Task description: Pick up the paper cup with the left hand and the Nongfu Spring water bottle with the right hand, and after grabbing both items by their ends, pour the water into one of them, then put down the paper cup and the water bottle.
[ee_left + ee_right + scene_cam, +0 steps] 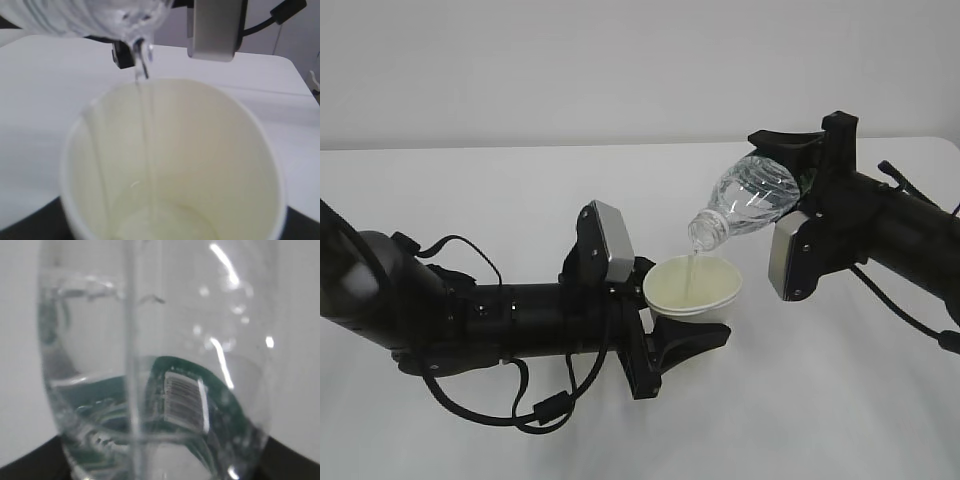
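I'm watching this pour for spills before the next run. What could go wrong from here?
1. The water falls as a thin stream near the far side of the paper cup; a small shift of the bottle could send it over the rim.
2. The left gripper holds the cup off the table, so extra squeeze might buckle the soft wall.

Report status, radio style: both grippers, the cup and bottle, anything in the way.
Left gripper shut on paper cup. Right gripper shut on tipped water bottle. Water streaming into cup. Nothing in the way.
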`<state>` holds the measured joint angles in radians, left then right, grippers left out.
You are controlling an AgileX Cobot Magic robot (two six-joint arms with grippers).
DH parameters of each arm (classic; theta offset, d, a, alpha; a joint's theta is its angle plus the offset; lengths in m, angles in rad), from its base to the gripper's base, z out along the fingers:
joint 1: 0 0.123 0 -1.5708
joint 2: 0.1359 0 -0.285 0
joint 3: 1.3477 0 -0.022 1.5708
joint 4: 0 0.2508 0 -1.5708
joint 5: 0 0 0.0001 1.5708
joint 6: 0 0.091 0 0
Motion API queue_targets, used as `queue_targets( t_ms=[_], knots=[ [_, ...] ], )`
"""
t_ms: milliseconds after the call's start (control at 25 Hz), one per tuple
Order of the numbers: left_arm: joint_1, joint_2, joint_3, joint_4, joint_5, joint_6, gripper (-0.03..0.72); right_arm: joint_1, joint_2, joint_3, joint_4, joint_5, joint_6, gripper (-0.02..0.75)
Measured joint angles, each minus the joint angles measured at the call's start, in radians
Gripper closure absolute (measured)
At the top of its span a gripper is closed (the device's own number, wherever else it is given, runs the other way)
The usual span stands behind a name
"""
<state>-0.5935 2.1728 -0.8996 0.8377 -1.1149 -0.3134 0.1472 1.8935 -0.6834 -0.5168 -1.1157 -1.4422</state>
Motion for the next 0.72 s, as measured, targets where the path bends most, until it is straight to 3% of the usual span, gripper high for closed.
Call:
queue_targets(
  t_ms=[720],
  knots=[
    [0.0, 0.0, 0.0, 0.0, 0.0, 0.0, 0.249, 0.0, 0.0, 0.0, -0.004, 0.0, -0.002, 0.309]
  ],
)
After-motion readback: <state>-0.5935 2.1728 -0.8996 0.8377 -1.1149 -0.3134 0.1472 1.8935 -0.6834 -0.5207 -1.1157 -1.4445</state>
